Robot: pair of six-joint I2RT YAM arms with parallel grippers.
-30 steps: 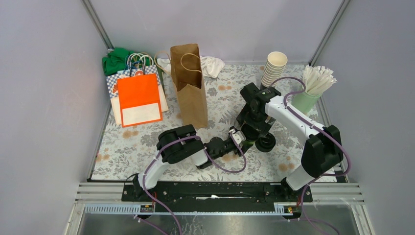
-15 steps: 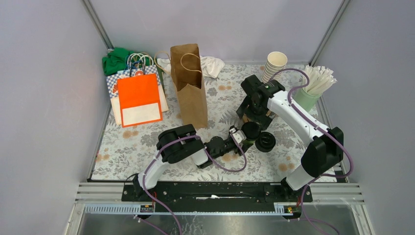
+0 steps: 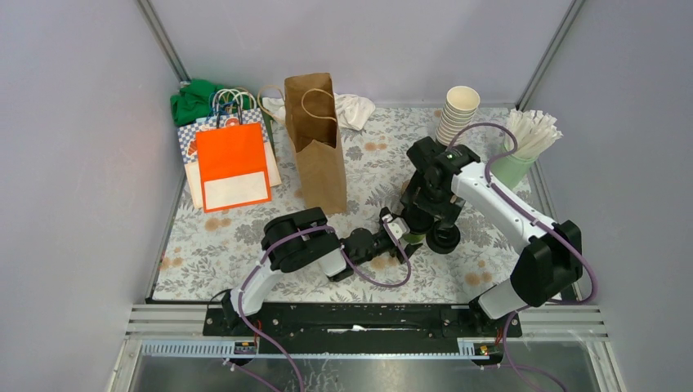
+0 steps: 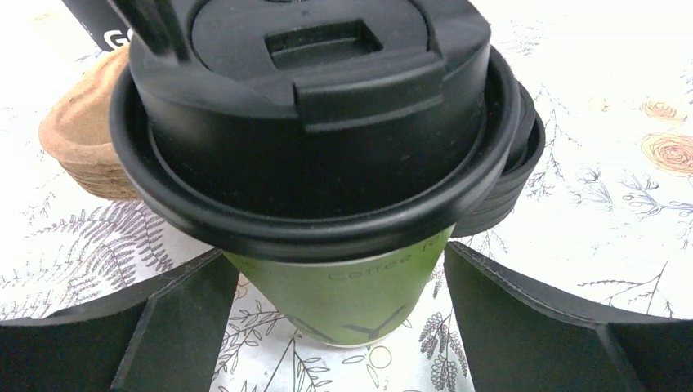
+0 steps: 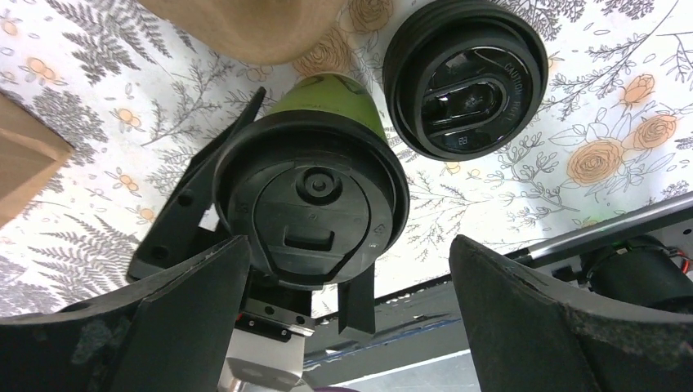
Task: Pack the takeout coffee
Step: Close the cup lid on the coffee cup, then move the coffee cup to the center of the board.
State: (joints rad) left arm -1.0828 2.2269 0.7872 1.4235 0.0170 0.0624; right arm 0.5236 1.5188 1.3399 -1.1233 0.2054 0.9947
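Dark-green paper cup [image 4: 359, 298] with a chunky round black plastic lid [image 4: 319, 122] is standing upright on the tabletop [image 3: 245, 245], right about the middle of that flowery, fern-print cloth, so that's where the takeout coffee is. The lid is snapped on and has a little square recess and a raised rim, and you can read "Coffee" printed on the matte green wall. The left gripper [image 4: 335, 273] comes in low from the side with its flat black fingers [image 4: 163, 327] on either side of the cup. They look let go rather than squeezing, since slivers of tabletop show between fingers and cup lower down. The right gripper [image 5: 347, 245] hangs straight over the lid, spread wide and holding nothing. Just beside the cup sits a loose black lid [image 5: 466, 82] with an oval dip and embossed "CAUTION" lettering. From the left wrist view its edge looks ridged, maybe a few lids stacked, can't really tell. On the cup's other side there's a tan, rough, fibre-looking piece [image 4: 82, 147] with a curved lip. Farther back stands a tall creased brown paper bag [image 3: 315, 139], mouth open, with a glossy orange bag [image 3: 233, 163] to its left. At the back right are a stack of cream cups [image 3: 458, 114] and a pale green cup [image 3: 511, 170] stuffed with white sticks [image 3: 531, 131].
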